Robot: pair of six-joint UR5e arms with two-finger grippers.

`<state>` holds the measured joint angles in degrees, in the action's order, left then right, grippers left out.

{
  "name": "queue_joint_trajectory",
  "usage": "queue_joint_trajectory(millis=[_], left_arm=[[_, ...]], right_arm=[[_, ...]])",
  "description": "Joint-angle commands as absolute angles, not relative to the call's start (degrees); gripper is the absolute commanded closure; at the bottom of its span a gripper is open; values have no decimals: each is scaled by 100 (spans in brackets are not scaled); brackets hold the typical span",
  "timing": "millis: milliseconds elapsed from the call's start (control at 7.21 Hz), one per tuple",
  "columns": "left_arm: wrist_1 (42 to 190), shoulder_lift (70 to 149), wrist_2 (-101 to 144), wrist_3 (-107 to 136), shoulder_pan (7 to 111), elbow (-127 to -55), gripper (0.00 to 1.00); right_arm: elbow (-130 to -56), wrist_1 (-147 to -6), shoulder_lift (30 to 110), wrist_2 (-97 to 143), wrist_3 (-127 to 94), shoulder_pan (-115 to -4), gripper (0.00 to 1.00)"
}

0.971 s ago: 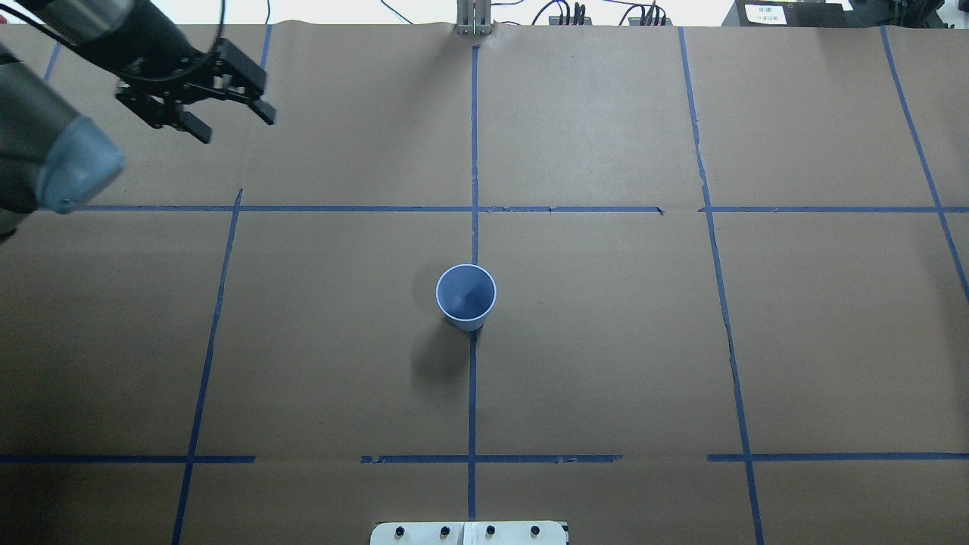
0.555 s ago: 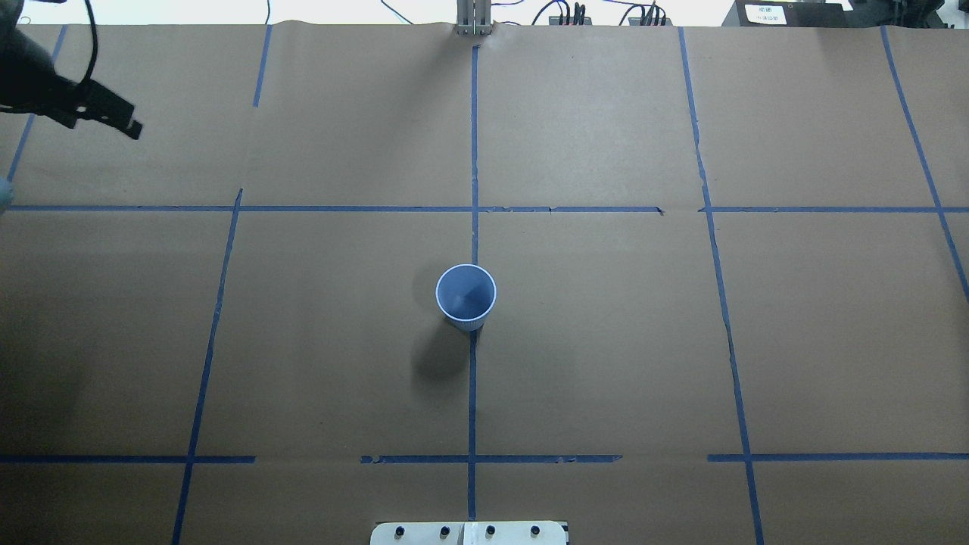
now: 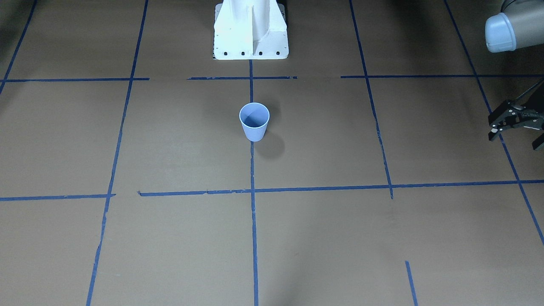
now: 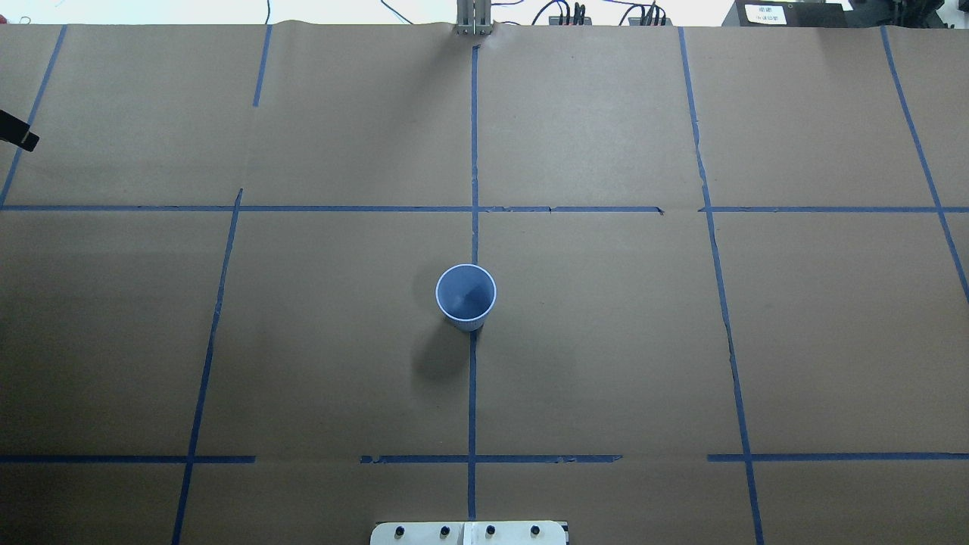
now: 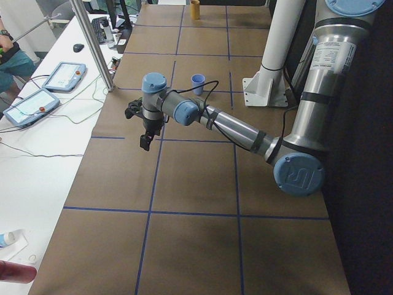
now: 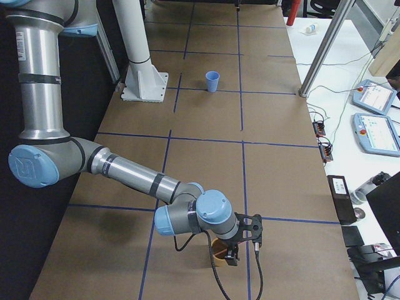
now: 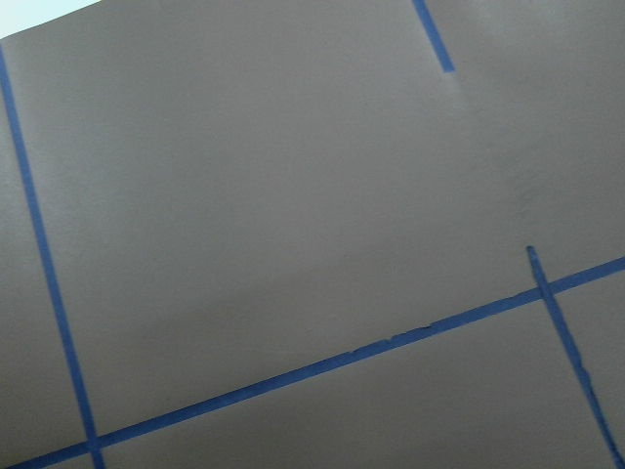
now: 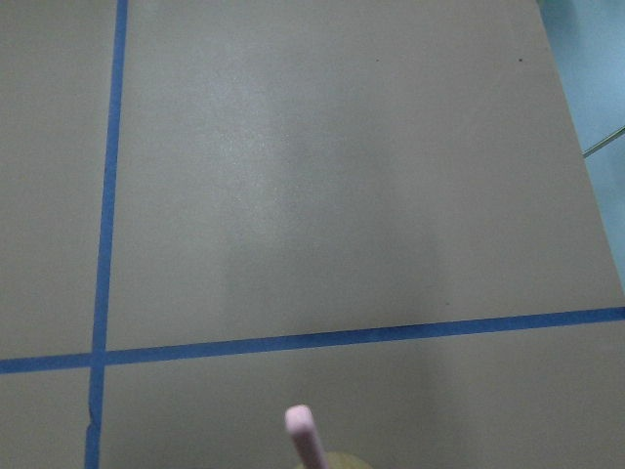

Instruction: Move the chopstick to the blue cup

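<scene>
The left gripper [image 3: 515,135] hangs over the brown table [image 4: 606,363], fingers spread wide with nothing between them. Well off to its right, the blue cup [image 4: 465,295] stands upright on a blue tape line [image 4: 472,393]. Farther right again, the right gripper [image 6: 240,247] sits just above a tan cup [image 6: 219,250]; its fingers are spread wide. The chopstick [image 8: 303,435] shows only its pink end, close beneath that gripper, over the tan cup's rim.

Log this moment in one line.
left gripper: open, empty | right gripper: over tan cup | chopstick: end near tan cup | blue cup: upright, empty
</scene>
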<state>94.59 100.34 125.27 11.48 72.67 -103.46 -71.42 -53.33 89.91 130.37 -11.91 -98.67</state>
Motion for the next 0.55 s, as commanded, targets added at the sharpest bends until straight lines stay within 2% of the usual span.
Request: queue_joint_trajectory(millis=[0,277,416], left_arm=[[9457,9958,12524,1116,7286,-10371,0],[9457,9949,12524,1116,7286,-10371,0],[9457,9941,12533,1116,7286,-10397,0]], right_arm=[[-6874,-5168,8938,13043,-1327,-9774,1],[-6873,-5159,8930,13043,-1354,-9581,3],[-6882,-5159,8904,13034,-1354,-9580,21]])
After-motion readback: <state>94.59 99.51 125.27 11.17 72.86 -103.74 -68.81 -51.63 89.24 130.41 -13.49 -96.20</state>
